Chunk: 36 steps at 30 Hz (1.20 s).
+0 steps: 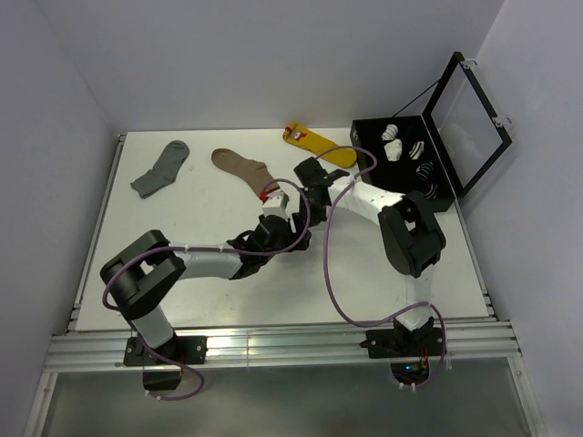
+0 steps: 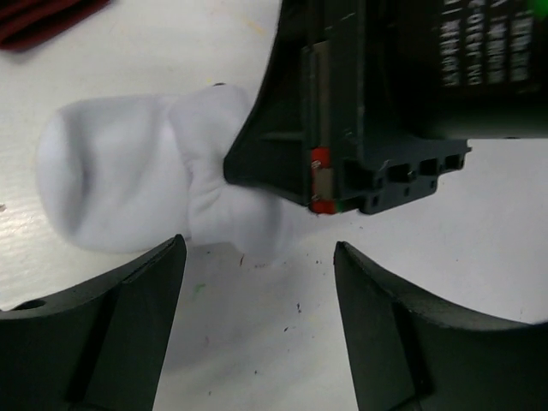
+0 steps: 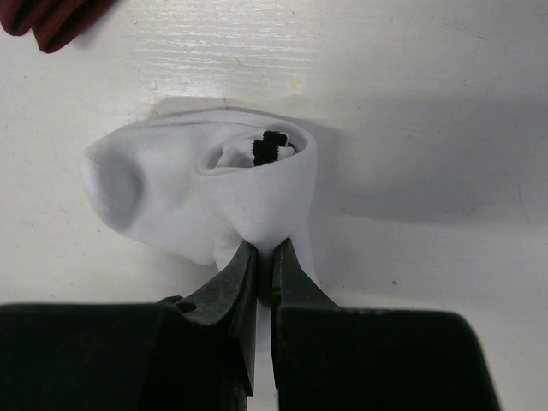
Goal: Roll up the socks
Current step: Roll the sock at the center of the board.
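The flat white worktop (image 1: 219, 291) carries everything. A black box (image 1: 369, 137) with a raised lid (image 1: 469, 114) stands well apart to the right of both tools. Several rolled white socks with dark marks (image 1: 407, 150) lie inside it.

A brown fabric sock (image 1: 239, 165) with a maroon cuff lies just beyond the tools. A plain grey sock (image 1: 161, 170) is well apart to their left. A yellow sock (image 1: 319, 146) lies beyond them, toward the box.

The short white fabric socks (image 3: 171, 193) are bundled into one soft lump on the worktop, directly in front of the right tool (image 3: 264, 255) and between the two tools. A small black-and-white striped part (image 3: 274, 147) shows in the hollow of the bundle.

The right tool is closed almost fully and pinches a fold at the near edge of the bundle. The left tool (image 2: 259, 248) is spread wide and holds nothing. The bundle lies just ahead of its left finger (image 2: 103, 334), and I cannot tell if they touch.
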Each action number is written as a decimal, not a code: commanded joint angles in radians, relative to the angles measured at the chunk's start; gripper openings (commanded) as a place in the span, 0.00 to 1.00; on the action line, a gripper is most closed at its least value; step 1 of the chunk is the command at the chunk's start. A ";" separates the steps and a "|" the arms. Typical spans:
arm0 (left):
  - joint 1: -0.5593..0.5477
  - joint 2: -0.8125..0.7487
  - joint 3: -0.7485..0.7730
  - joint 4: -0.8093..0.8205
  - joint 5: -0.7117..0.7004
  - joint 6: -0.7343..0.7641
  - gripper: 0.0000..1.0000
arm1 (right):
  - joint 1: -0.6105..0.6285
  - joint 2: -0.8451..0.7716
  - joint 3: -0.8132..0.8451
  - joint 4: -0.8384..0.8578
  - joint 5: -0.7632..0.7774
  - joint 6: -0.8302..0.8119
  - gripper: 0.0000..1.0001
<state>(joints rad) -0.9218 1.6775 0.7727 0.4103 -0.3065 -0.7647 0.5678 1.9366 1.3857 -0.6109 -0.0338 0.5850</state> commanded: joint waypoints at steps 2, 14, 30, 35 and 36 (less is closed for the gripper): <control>-0.014 0.060 0.080 0.048 -0.045 0.068 0.75 | 0.012 0.038 0.038 -0.049 0.021 0.001 0.00; -0.051 0.192 0.212 -0.073 -0.200 0.107 0.53 | 0.015 0.042 0.044 -0.047 -0.003 0.013 0.00; 0.006 0.119 0.062 0.041 -0.039 -0.007 0.00 | -0.032 -0.053 -0.112 0.164 -0.241 0.061 0.06; 0.119 0.079 -0.064 0.166 0.148 -0.108 0.00 | -0.074 -0.108 -0.206 0.307 -0.354 0.081 0.29; 0.135 0.077 -0.081 0.197 0.180 -0.143 0.00 | -0.078 -0.126 -0.223 0.354 -0.368 0.088 0.33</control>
<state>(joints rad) -0.8570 1.7767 0.7483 0.5270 -0.2623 -0.8146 0.5076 1.8812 1.2133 -0.3576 -0.2893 0.6502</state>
